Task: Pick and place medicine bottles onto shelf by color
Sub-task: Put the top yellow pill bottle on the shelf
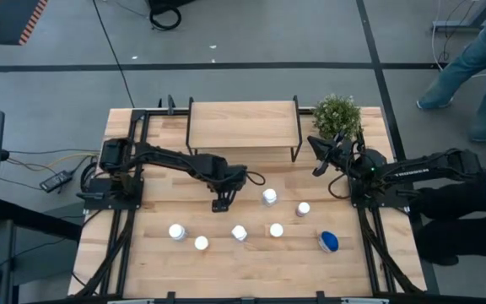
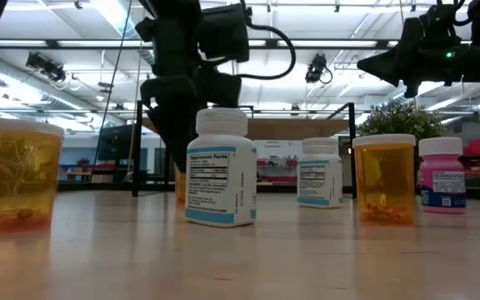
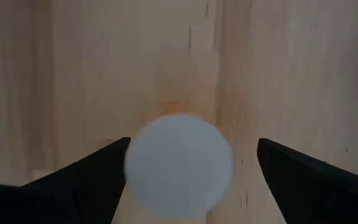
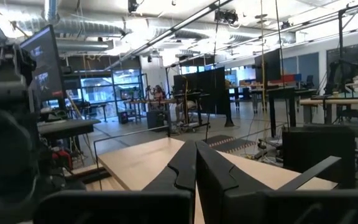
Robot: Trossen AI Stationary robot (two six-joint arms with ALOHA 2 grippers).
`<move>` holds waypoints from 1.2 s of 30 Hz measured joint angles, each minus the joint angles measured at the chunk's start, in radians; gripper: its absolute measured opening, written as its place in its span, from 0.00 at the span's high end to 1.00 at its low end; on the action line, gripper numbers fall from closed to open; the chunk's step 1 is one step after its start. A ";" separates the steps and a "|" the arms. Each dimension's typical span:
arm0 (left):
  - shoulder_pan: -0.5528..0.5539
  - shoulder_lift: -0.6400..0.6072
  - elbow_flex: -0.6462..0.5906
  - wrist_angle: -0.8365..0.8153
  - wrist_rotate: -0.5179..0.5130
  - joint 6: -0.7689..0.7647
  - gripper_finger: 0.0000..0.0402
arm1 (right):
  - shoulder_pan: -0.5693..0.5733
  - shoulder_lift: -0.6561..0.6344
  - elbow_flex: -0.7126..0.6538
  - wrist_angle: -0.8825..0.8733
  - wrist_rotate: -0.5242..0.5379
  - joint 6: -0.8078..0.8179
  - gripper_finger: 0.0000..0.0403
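Straddling a white-capped orange bottle [image 3: 179,165] on the bench [image 1: 142,253], left end effector [image 1: 221,203] released, right end effector [image 1: 321,157] clenched near the shelf [image 1: 243,125].

We see two matte black jointed arms, the left arm [image 1: 171,160] and right arm [image 1: 420,166], each built of slim tubular links with blocky joints. Our left gripper [image 3: 191,180] ends in black tapering wedge-shaped fingers [image 3: 86,180]. A green light [image 2: 448,55] glows at two o'clock on the right wrist housing.
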 joint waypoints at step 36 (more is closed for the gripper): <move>0.002 -0.006 0.000 0.014 -0.014 -0.043 0.51 | 0.000 0.000 0.000 -0.001 0.000 0.000 0.98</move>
